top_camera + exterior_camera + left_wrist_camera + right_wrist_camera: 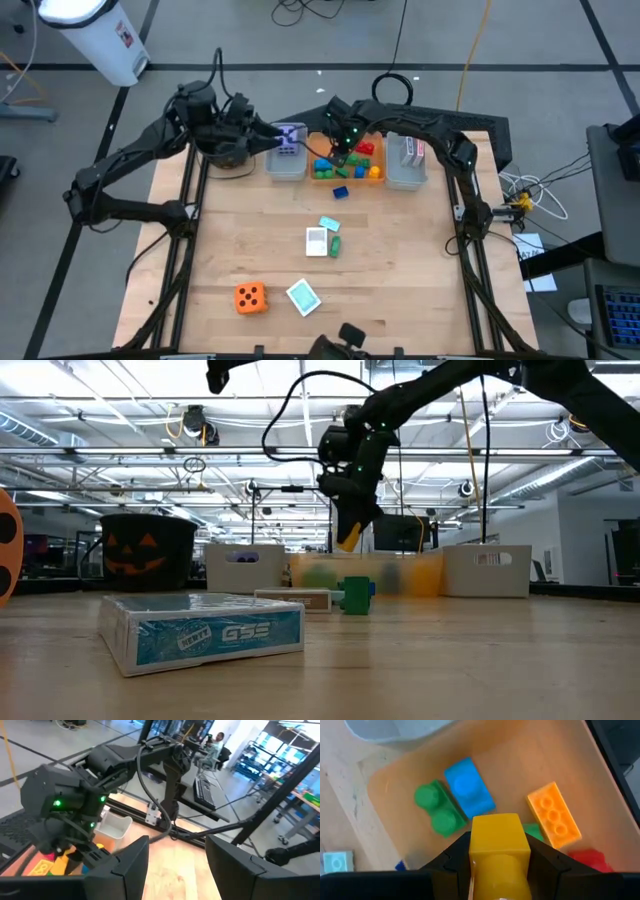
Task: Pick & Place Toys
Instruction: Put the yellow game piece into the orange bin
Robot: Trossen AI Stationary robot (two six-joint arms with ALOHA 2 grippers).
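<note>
We are seeing the orange bin (346,176) lying between two grey bins. Our right gripper (500,862) is hovering above it, its fingers pinching a yellow brick (500,847). Our left gripper (175,870), fingers spread with nothing between them, is waiting high above the table.

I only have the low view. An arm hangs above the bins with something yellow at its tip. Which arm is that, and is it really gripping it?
Observer: That is the right gripper, shut on a yellow plastic brick.
Operator: What lies beneath it?
Observer: The orange rectangular bin, with a green brick, a blue brick and an orange brick on its floor.
Operator: And the other arm?
Observer: The left gripper is open and empty, near the round black pot.
</note>
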